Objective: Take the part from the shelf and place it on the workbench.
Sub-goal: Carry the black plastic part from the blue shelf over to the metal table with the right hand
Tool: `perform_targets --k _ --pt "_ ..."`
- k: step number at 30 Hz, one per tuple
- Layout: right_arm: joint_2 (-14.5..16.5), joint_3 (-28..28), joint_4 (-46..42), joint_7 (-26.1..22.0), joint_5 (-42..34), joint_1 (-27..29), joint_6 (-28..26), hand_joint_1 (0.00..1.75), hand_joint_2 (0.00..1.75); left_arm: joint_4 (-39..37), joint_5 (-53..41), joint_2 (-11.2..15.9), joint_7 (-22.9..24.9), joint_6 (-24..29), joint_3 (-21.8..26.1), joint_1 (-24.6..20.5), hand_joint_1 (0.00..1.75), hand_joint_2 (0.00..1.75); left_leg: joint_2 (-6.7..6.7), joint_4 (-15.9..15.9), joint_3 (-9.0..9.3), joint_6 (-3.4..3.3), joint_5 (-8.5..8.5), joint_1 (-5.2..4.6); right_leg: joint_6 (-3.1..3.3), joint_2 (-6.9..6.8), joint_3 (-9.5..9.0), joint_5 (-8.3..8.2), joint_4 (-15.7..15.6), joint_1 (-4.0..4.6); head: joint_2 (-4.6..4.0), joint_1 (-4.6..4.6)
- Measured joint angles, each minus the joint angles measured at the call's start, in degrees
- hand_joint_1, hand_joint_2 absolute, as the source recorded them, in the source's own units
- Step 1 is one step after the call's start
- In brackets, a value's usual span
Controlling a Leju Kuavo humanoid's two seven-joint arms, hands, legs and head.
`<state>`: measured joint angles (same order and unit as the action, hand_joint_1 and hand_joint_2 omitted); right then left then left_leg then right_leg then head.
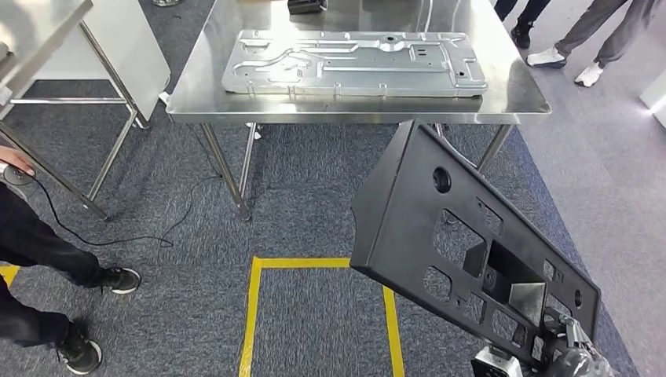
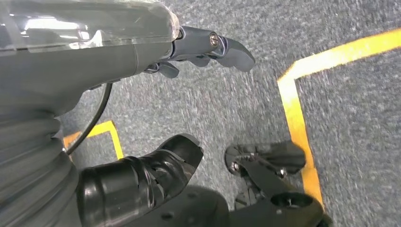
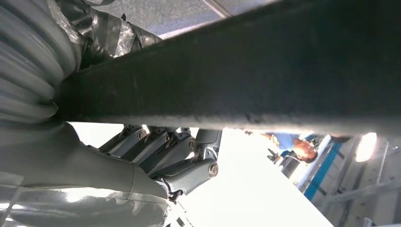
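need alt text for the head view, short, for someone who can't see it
The robot's right hand holds a large black plastic part tilted above grey carpet, short of a steel workbench ahead. A silver stamped metal panel lies flat on the bench, yellow floor tape marks a box below, and people's legs stand at the left and the far right.

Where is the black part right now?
In the head view, the black part is on the right, gripped by the right robot hand, above the carpet short of the steel workbench.

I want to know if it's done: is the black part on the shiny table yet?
No, the black part hangs in the air in front of the table, held by the right hand.
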<state>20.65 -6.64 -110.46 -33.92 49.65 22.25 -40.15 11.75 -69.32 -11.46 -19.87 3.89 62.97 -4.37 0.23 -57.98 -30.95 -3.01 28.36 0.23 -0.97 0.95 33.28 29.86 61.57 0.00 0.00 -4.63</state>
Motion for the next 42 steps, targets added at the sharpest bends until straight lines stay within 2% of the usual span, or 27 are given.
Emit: perform_targets --k 1,3,4,5,6,7,9,11,14,15,16,18,19,20,21,23,25,27,30,32,34,35,36,37,39,40,42 --pt "0.0 0.0 0.0 0.0 -0.1 0.0 0.0 1.75 1.75 0.0 0.0 0.0 0.0 0.0 0.0 0.0 0.0 1.75 0.1 0.4 0.31 -0.12 -0.17 0.19 -0.25 -0.17 1.21 1.34 2.5 -0.09 0.0 -0.03" --pt "0.0 0.0 0.0 -0.1 -0.2 0.0 0.0 1.75 1.75 0.0 0.0 0.0 0.0 0.0 0.0 -0.1 0.0 1.75 0.23 0.5 0.54 -0.26 -0.02 0.18 -0.71 -0.29 5.06 4.36 9.6 -0.41 0.0 -0.05" --pt "0.0 0.0 0.0 -0.1 -0.2 0.0 0.0 1.75 1.75 0.0 -0.1 0.0 0.0 0.0 0.0 -0.1 0.0 1.75 0.27 0.4 0.68 -0.22 0.15 0.19 -0.92 -0.33 6.66 4.89 12.2 -0.6 0.0 -0.06" --pt "0.0 0.0 0.1 -0.1 -0.3 0.0 0.0 1.75 1.75 0.0 -0.1 0.0 0.0 0.0 0.0 0.0 0.0 1.75 0.31 0.4 0.91 -0.12 0.38 0.21 -1.09 -0.41 7.32 4.28 12.9 -0.77 0.0 -0.05" --pt "0.0 0.0 0.1 -0.1 -0.3 0.0 0.0 1.75 1.75 0.0 -0.1 -0.1 0.0 0.0 0.0 0.0 0.0 1.75 0.31 0.4 1.25 0.03 0.66 0.25 -1.22 -0.52 6.84 2.58 11.4 -0.93 0.0 -0.06" --pt "0.0 0.0 0.1 -0.1 -0.3 0.0 0.0 1.75 1.75 0.0 -0.1 -0.1 0.0 0.0 0.0 0.0 0.0 1.75 0.31 0.3 1.67 0.22 1.0 0.3 -1.3 -0.69 5.35 0.19 7.9 -1.08 0.0 -0.07" --pt "0.0 0.0 0.1 -0.2 -0.4 -0.1 0.0 1.75 1.75 0.0 -0.1 -0.2 0.0 -0.1 0.0 0.0 0.0 1.75 0.29 0.1 2.21 0.83 1.76 0.24 -1.1 -1.02 2.07 -2.7 1.1 -1.06 0.0 -0.07" --pt "0.0 0.0 0.1 -0.2 -0.4 -0.2 0.0 1.75 1.75 0.0 -0.1 -0.2 0.1 0.0 0.0 -0.1 0.0 1.75 0.32 0.0 2.34 1.51 2.26 0.06 -0.48 -1.05 0.88 -2.8 -1.5 -0.81 0.0 -0.01" --pt "0.0 0.0 0.0 -0.2 -0.4 -0.2 0.0 1.75 1.75 0.0 -0.1 -0.2 0.1 0.0 0.0 -0.2 0.0 1.75 0.38 -0.2 2.6 2.36 2.88 0.11 0.59 -0.79 0.61 -2.67 -2.0 -0.82 0.0 0.06" --pt "0.0 0.0 0.0 -0.3 -0.4 -0.2 0.0 1.75 1.75 0.0 -0.1 -0.2 0.1 0.0 0.0 -0.2 0.0 1.75 0.34 -1.6 2.11 2.65 3.75 0.18 0.93 -0.79 0.4 -2.61 -2.2 -0.93 0.0 0.09" --pt "0.0 0.0 0.0 -0.4 -0.4 -0.2 0.0 1.75 1.75 0.0 -0.1 -0.2 0.1 0.0 0.0 -0.3 0.0 1.75 0.29 -4.2 0.97 2.9 5.11 0.25 1.24 -0.82 0.16 -2.52 -2.3 -1.03 0.0 0.14" --pt "0.0 0.0 0.0 -0.6 -0.4 -0.3 0.0 1.75 1.75 0.0 -0.2 -0.2 0.1 0.0 0.0 -0.2 0.0 1.75 0.25 -12.1 -3.24 3.25 8.37 0.35 1.7 -0.89 -0.13 -2.21 -2.3 -0.95 0.0 0.2" --pt "0.0 0.0 0.0 -0.6 -0.4 -0.3 0.0 1.75 1.75 0.0 -0.2 -0.2 0.1 0.0 0.0 -0.2 0.0 1.75 0.26 -15.3 -5.26 3.31 9.18 0.37 1.84 -0.85 -0.29 -2.07 -2.3 -0.87 0.0 0.19" --pt "0.0 0.0 0.0 -0.7 -0.4 -0.3 0.0 1.75 1.75 0.0 -0.2 -0.2 0.1 0.0 0.0 -0.1 0.0 1.75 0.25 -16.8 -6.54 3.3 8.85 0.38 1.91 -0.75 -0.49 -1.9 -2.3 -0.81 0.0 0.2" --pt "0.0 0.0 0.0 -0.8 -0.4 -0.3 0.0 1.75 1.75 0.0 -0.3 -0.2 0.2 0.0 0.0 0.0 0.0 1.75 0.25 -15.9 -6.7 3.18 7.28 0.37 1.9 -0.61 -0.79 -1.72 -2.3 -0.75 0.0 0.2" --pt "0.0 0.0 0.0 -1.1 -0.4 -0.3 0.0 1.75 1.75 0.0 -0.3 -0.2 0.2 0.0 0.0 0.0 0.0 1.75 0.18 -8.9 -4.38 2.59 2.3 0.3 1.72 -0.35 -1.47 -1.28 -2.3 -0.7 0.0 0.19" --pt "0.0 0.0 0.0 -1.4 -0.5 -0.3 0.0 1.75 1.75 0.0 -0.3 -0.2 0.2 0.0 0.0 0.0 0.0 1.75 0.06 -2.8 -2.04 1.94 -0.34 -0.04 1.25 -0.21 -1.82 -0.87 -2.3 -0.57 0.0 0.19" --pt "0.0 0.0 -0.1 -1.8 -1.0 -0.3 0.0 1.75 1.75 0.0 -0.4 -0.1 0.2 0.0 0.0 -0.1 0.0 1.75 -0.03 -1.4 -1.49 1.58 -0.31 -0.39 0.62 -0.15 -1.87 -0.71 -2.4 -0.55 0.0 0.17" --pt "0.0 0.0 -0.9 -2.6 -2.0 -0.3 0.0 1.75 1.75 0.0 -0.5 -0.1 0.2 0.0 0.0 0.0 0.0 1.75 0.01 -0.5 -0.88 0.74 -0.66 -0.06 -0.35 -0.26 -1.77 0.06 -1.5 -0.61 0.0 0.15" --pt "-0.1 0.0 -1.6 -2.6 -2.2 -0.3 0.0 1.75 1.75 0.0 -0.5 -0.1 0.2 0.0 0.0 -0.1 0.0 1.75 0.13 0.0 -0.46 0.14 -0.81 0.13 -0.84 -0.41 0.59 2.67 3.4 -0.73 0.0 0.1" --pt "-0.1 0.0 -1.8 -2.6 -2.2 -0.2 0.0 1.75 1.75 0.0 -0.5 -0.1 0.2 0.0 0.0 -0.2 0.0 1.75 0.19 0.0 -0.34 -0.16 -0.59 0.1 -1.24 -0.49 4.82 5.56 10.8 -0.8 0.0 0.1" --pt "-0.1 0.0 -1.8 -2.5 -2.1 -0.1 0.0 1.75 1.75 0.0 -0.5 -0.1 0.2 0.0 0.0 -0.2 0.0 1.75 0.2 0.0 -0.24 -0.18 -0.43 0.09 -1.38 -0.52 6.33 5.8 13.1 -0.84 0.0 0.09" --pt "-0.1 0.0 -1.8 -2.5 -2.1 -0.1 0.0 1.75 1.75 0.0 -0.5 -0.1 0.2 0.0 0.0 -0.1 0.0 1.75 0.2 0.0 -0.06 -0.13 -0.23 0.08 -1.46 -0.56 6.81 4.82 13.2 -0.87 0.0 0.09" --pt "-0.1 0.0 -1.8 -2.5 -2.1 -0.1 0.0 1.75 1.75 0.0 -0.5 -0.2 0.3 0.0 0.0 -0.1 0.0 1.75 0.18 -0.1 0.21 -0.03 0.02 0.09 -1.45 -0.62 6.08 2.8 11.0 -0.9 0.0 0.09" --pt "-0.1 0.0 -1.8 -2.4 -2.2 -0.1 0.0 1.75 1.75 0.0 -0.5 -0.2 0.3 0.0 0.0 0.0 0.0 1.75 0.16 -0.2 0.86 0.35 0.65 0.07 -1.13 -0.83 2.62 -1.46 3.2 -0.88 0.0 0.09" --pt "-0.1 0.0 -1.8 -2.3 -2.3 -0.1 0.0 1.75 1.75 0.0 -0.5 -0.2 0.3 0.0 0.0 0.0 0.0 1.75 0.14 -0.3 1.07 0.66 1.0 -0.02 -0.84 -0.9 1.17 -2.52 0.1 -0.77 0.0 0.09" --pt "-0.1 0.0 -1.8 -2.2 -2.4 -0.1 0.0 1.75 1.75 0.0 -0.5 -0.2 0.3 0.0 0.0 -0.2 0.0 1.75 0.15 -0.2 1.26 1.28 1.41 -0.15 -0.19 -0.91 0.09 -2.41 -2.1 -0.51 0.0 0.12"
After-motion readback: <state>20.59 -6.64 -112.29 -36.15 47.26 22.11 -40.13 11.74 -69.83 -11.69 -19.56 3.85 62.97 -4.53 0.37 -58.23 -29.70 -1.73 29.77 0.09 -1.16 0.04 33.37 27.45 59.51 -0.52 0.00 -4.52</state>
